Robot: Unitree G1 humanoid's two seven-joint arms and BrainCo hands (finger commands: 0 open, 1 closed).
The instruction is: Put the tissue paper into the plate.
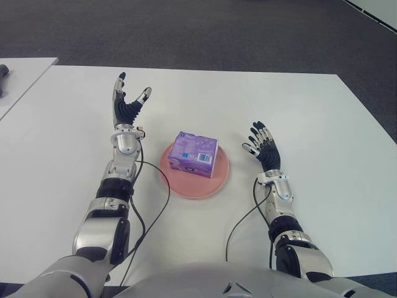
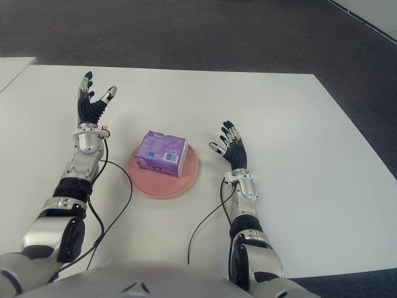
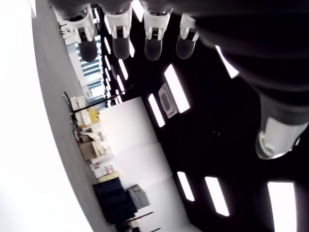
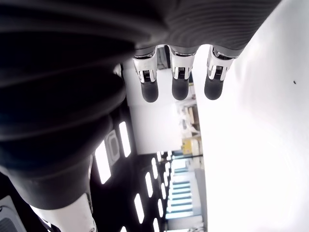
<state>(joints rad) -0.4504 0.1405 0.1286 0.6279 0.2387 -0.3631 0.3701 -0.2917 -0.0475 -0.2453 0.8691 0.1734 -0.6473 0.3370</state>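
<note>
Left eye view shows a big white table (image 1: 310, 112) with a round, flat pink plate (image 1: 217, 180) near the robot's body. A small purple pack of tissue paper (image 1: 195, 154) with a white label on its side lies in the plate, toward the far left part of it. The pack is flat on the plate and nothing is holding it.

The robot's left hand (image 1: 127, 107) is up over the table, to the left of the plate and a bit farther away. Its fingers (image 1: 120, 84) point forward and are spread apart, and they hold nothing. In the left wrist view the fingertips (image 3: 153, 46) stick out straight in a row with only the room behind them.

The robot's right hand (image 1: 263, 146) is to the right of the plate, close to its rim but not touching it. Its fingers (image 1: 257, 128) are also spread wide and hold nothing. In the right wrist view the fingertips (image 4: 179, 87) hang out straight, with the white table on one side.

Thin black cables (image 1: 162, 205) run along the table from each wrist back toward the robot's body.

Dark grey carpet (image 1: 198, 31) covers the floor past the far edge of the table.
</note>
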